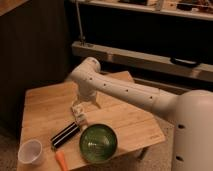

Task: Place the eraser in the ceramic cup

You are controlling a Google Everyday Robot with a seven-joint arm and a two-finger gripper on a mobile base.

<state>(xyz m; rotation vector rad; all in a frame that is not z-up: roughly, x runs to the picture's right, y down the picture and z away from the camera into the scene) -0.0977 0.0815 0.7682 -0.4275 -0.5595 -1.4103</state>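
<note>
The eraser (65, 135) lies flat on the wooden surface (45, 105), set on a diagonal with one end pointing near-left and the other far-right. The ceramic cup (31, 151) stands upright to its left, near the surface's near-left corner and apart from it. A green bowl (98, 142) sits just to the eraser's right, and an orange carrot-like piece (61, 160) lies just on the near side of the eraser, at the surface's near edge. The claw (78, 114) hangs low just beyond the eraser's far-right end; whether it is apart or together cannot be told. The white arm (125, 90) reaches in from the right.
</note>
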